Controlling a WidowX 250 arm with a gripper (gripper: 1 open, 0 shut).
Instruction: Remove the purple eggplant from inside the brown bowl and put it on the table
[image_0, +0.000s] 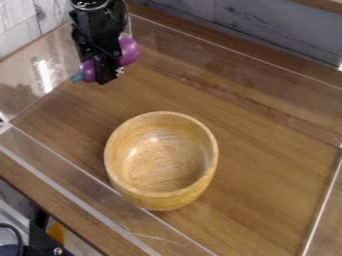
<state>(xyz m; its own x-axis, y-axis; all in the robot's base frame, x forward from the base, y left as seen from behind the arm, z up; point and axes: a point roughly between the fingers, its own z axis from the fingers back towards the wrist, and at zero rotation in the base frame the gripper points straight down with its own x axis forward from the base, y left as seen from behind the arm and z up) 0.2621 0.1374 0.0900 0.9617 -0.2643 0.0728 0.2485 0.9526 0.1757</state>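
Brown wood grain runs across the counter (251, 150), its planks showing slightly different tones, with a darker strip along the far side. Pale glare and reflections lie over the far left part. Beyond the far edge stands a grey, streaked wall panel (274, 25), and another pale, streaked panel fills the far left corner. Clear walling (83, 190) borders the near left side, its edge a thin light line running diagonally toward the near side; another light line (322, 215) marks the right side. Outside the near left border, dark cables and fittings (16, 240) show in the corner, partly cut off by the frame.

The round light wooden bowl (162, 160) sits upright in the near left half, close to the clear walling, its thick rim surrounding a bare inside. To its right, and between it and the far edge, open wood stretches widely; on its left the room is much tighter.

At the far left, the black tool (102, 62) is closed around the purple eggplant (127, 49), which shows on both sides of it, with a bit of teal at the left. The eggplant is outside the bowl and well apart from it; whether it touches the counter cannot be told.
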